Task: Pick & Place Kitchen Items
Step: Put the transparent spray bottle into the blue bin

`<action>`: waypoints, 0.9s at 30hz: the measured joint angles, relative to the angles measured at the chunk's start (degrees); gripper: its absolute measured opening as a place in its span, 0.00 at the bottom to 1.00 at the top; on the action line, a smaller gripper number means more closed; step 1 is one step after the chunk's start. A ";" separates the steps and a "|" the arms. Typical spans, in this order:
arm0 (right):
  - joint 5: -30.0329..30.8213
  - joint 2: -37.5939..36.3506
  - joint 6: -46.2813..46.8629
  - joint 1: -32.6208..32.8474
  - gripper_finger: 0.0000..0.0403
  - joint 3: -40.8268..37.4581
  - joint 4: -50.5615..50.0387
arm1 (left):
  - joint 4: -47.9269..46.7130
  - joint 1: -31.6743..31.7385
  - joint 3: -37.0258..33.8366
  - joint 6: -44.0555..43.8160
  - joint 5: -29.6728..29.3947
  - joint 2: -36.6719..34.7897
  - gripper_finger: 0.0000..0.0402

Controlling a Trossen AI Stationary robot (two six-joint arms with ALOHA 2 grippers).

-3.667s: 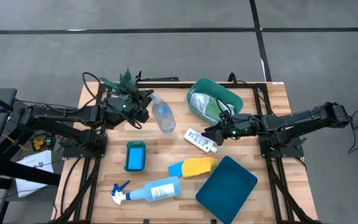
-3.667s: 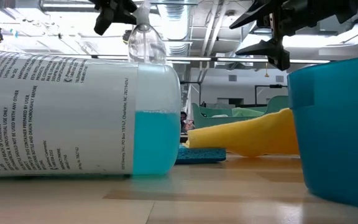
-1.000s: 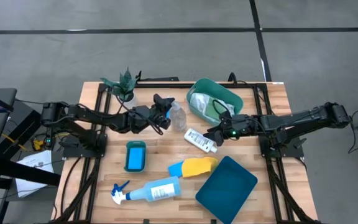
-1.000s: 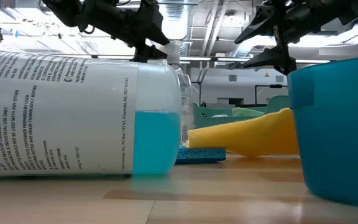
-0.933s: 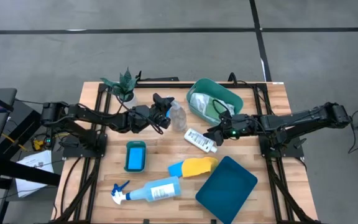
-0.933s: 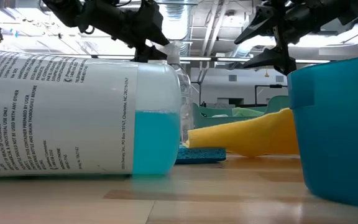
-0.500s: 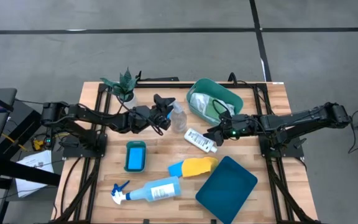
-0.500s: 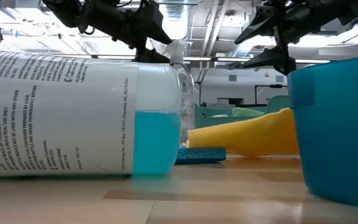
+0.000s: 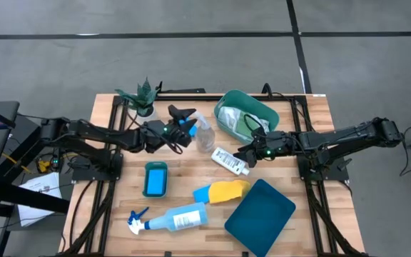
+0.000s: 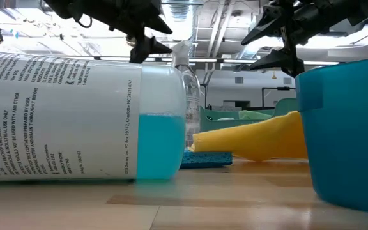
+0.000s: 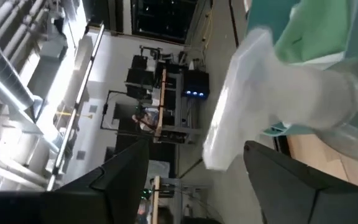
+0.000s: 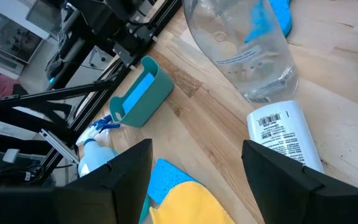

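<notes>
A clear spray bottle [image 9: 204, 135] stands upright on its base on the wooden table, just left of the teal tub [image 9: 261, 108]. My left gripper [image 9: 183, 121] is open and level just left of the bottle's white spray head [image 11: 241, 99], which shows between and beyond the fingers without touching them. My right gripper [image 9: 245, 151] hangs open over the small white bottle [image 9: 230, 160], which lies on its side. White and green cloths [image 9: 235, 120] lie in the tub. Nearer me are a yellow cloth [image 9: 229, 190] on a blue sponge [image 9: 203, 193] and a pale-blue spray bottle [image 9: 173, 219], lying down.
A potted plant [image 9: 141, 96] stands at the far left. A teal holder with a blue sponge [image 9: 155, 178] lies left of centre. A dark teal lid [image 9: 260, 208] lies near right. Bare wood [image 9: 113, 178] shows along the left edge.
My left gripper has opened and let go of the clear spray bottle's head. It has then drawn back toward the table's left edge and risen a little, rolling slightly. The bottle stays upright where it was, beside the tub.
</notes>
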 joint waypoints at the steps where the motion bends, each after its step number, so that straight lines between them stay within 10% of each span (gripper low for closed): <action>1: -0.02 0.00 0.00 0.00 0.59 0.00 0.00 | -1.43 0.00 0.00 -0.97 0.00 -0.92 0.64; 11: -0.02 0.00 -0.13 0.00 0.59 0.00 0.00 | -23.57 -0.19 -0.02 -29.32 4.99 -11.13 0.64; 27: 2.18 0.00 1.11 0.00 0.59 0.00 12.60 | -33.91 -0.44 0.02 -59.35 14.83 -25.50 0.64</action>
